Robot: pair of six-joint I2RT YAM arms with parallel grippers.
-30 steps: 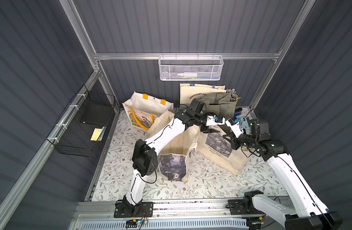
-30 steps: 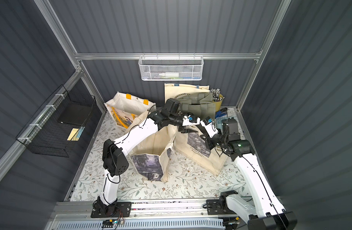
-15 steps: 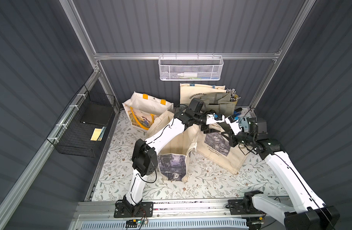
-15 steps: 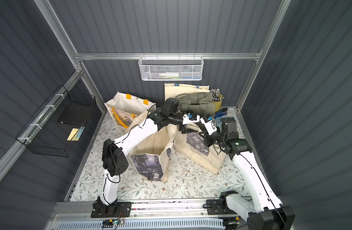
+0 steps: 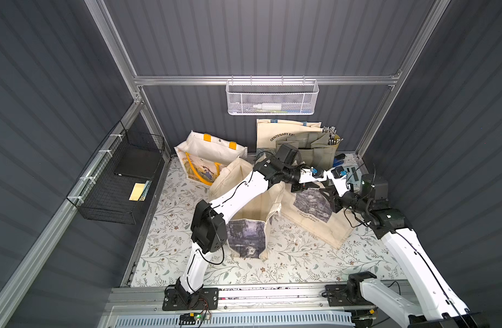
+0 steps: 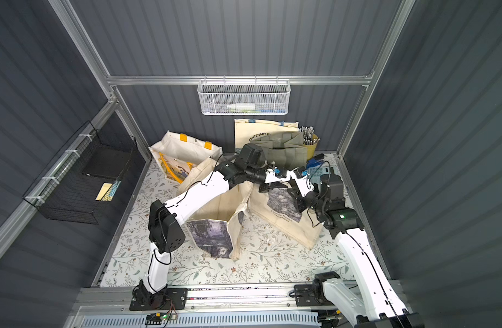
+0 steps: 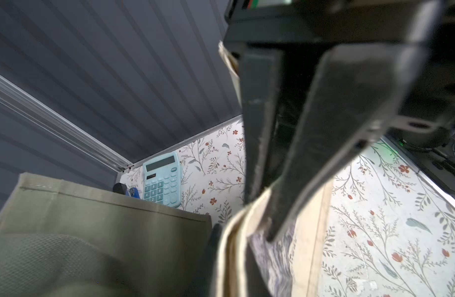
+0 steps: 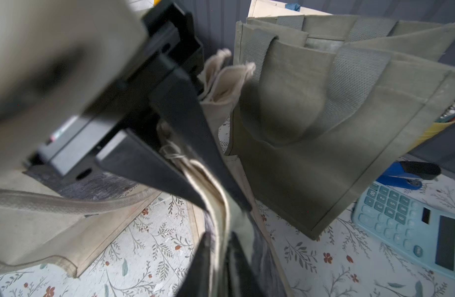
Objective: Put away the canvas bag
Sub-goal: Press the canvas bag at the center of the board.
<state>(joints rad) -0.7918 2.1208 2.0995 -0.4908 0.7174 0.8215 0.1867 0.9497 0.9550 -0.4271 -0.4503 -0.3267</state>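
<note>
L jaws pinch canvas bag top edge; R jaws astride it, grip unclear. Thin pinch: cloth may slip out.

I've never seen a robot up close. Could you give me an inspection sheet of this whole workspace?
Surface: floral mat, partly covered by bags.
Job's things: canvas bag lying on the mat, top edge held up between both arms.
Clutter: open printed bag, olive bag, yellow-handled bag, calculator, stapler, pen cup.
Pincers: left pincer shut on the canvas bag's edge; right pincer straddles the same edge, grip unclear.
Cables: black loops at arm joints, hanging free.
Surroundings: white mesh basket on back rail, black wire basket on side wall.
</note>
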